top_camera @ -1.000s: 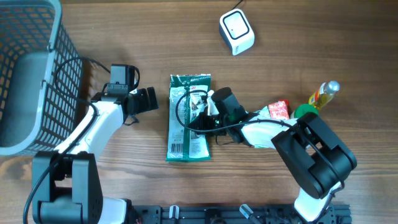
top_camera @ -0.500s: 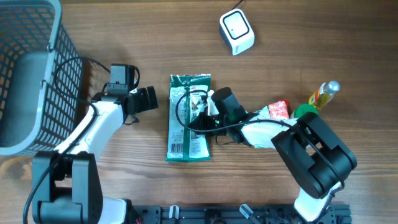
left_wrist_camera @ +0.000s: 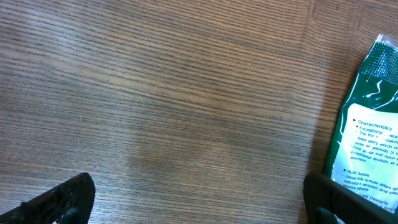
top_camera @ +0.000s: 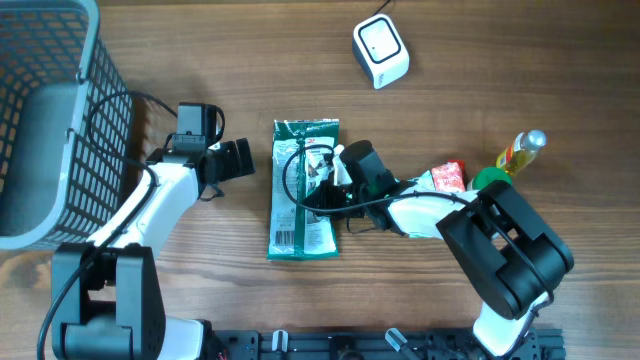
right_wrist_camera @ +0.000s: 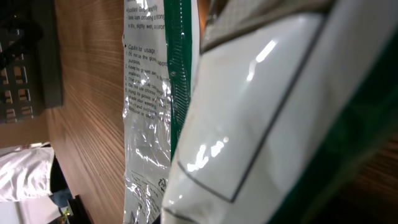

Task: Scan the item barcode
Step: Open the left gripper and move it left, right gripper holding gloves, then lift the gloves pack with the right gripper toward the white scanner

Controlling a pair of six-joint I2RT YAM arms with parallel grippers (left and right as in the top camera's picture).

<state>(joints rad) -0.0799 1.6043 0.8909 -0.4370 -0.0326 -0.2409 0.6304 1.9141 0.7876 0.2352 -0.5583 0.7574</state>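
Right gripper [top_camera: 322,187] sits over the flat green-and-clear plastic packet [top_camera: 300,232] with fingers pressed together, grip unclear; left gripper [top_camera: 245,158] just beside it, fingers spread wide.

Overhead: bright, even light, sharp throughout; soft faint shadows beside the arms [top_camera: 165,200] and basket [top_camera: 60,120] on the table [top_camera: 500,60]. Left wrist: dimmer, flat light, wood grain sharp, vague darker patch mid-frame. Right wrist: packet [right_wrist_camera: 249,124] far too close, badly blurred on the right; white glare streaks on its crinkled film; print at left partly readable; left edge dark.
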